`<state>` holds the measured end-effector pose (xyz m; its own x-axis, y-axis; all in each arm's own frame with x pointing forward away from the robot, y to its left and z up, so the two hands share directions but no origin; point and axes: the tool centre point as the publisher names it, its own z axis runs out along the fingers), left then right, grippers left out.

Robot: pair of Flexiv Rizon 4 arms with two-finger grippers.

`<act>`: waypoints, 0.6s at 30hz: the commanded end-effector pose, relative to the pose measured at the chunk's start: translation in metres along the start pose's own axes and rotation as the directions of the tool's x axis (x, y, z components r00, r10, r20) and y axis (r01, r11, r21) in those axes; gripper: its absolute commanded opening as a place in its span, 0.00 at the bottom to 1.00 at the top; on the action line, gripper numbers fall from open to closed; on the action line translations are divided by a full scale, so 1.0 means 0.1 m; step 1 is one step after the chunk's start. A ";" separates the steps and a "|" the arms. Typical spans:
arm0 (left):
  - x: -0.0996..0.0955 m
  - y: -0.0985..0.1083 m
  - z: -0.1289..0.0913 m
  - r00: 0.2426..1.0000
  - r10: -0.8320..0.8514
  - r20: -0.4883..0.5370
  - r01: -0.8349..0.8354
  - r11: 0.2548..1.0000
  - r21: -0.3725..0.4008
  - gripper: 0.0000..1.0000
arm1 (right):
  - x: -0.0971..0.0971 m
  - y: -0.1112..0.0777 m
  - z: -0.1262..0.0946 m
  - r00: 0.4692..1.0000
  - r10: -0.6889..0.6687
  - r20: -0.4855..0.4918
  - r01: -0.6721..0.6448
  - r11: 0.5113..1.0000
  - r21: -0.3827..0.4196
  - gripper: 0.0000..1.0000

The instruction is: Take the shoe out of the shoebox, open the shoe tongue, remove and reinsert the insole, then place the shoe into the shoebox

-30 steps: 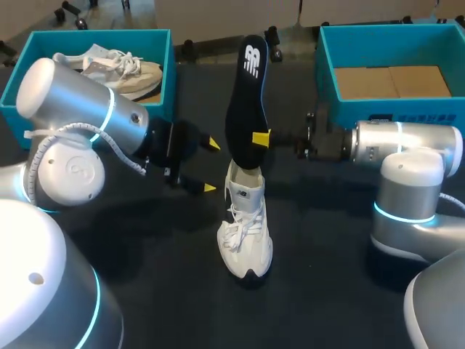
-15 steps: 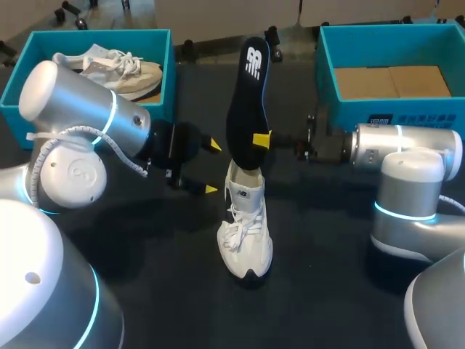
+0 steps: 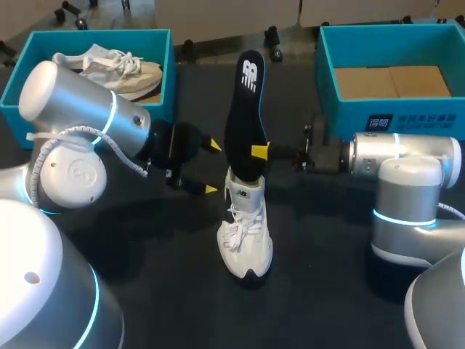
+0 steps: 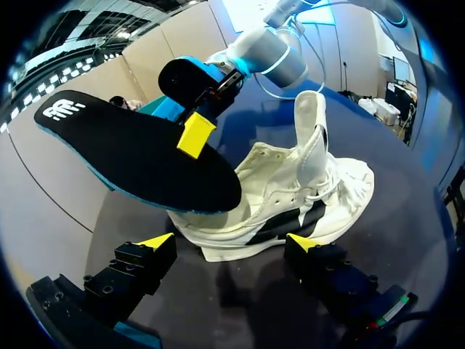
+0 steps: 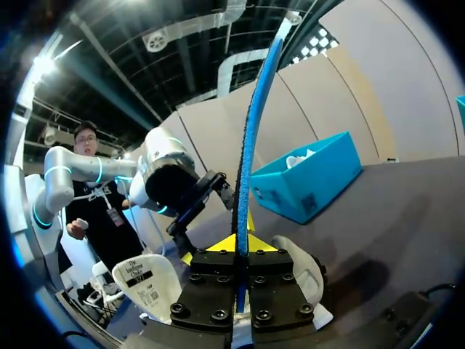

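**Insole sinks lower over the shoe**

The right gripper (image 3: 259, 151), clamped on the black insole (image 3: 243, 116), now sits slightly lower and nearer the white shoe (image 3: 245, 233). The insole's upper end drops, and its lower end reaches further toward the shoe's opening.

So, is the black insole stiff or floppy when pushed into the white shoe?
Probably semi-stiff: the insole, pinched low by the right gripper, stands tall without drooping. Its thin edge bows slightly, so it may buckle if pushed.
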<state>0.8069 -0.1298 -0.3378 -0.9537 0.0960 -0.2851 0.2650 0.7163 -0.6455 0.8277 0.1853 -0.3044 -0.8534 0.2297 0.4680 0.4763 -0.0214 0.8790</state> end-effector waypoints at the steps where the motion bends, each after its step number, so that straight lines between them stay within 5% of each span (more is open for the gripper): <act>1: 0.00 0.00 0.01 1.000 0.000 0.000 0.000 1.000 -0.005 1.00 | -0.01 -0.05 -0.01 1.000 -0.003 0.002 0.003 1.000 0.016 0.00; 18: 0.00 0.00 0.01 1.000 0.000 0.000 0.000 1.000 -0.005 1.00 | -0.07 -0.38 0.10 1.000 0.014 -0.003 -0.014 1.000 -0.007 0.00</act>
<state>0.8069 -0.1299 -0.3380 -0.9537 0.0958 -0.2852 0.2651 0.7158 -0.6460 0.8183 0.1879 -0.3340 -0.8476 0.2240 0.4811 0.4885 -0.0246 0.8722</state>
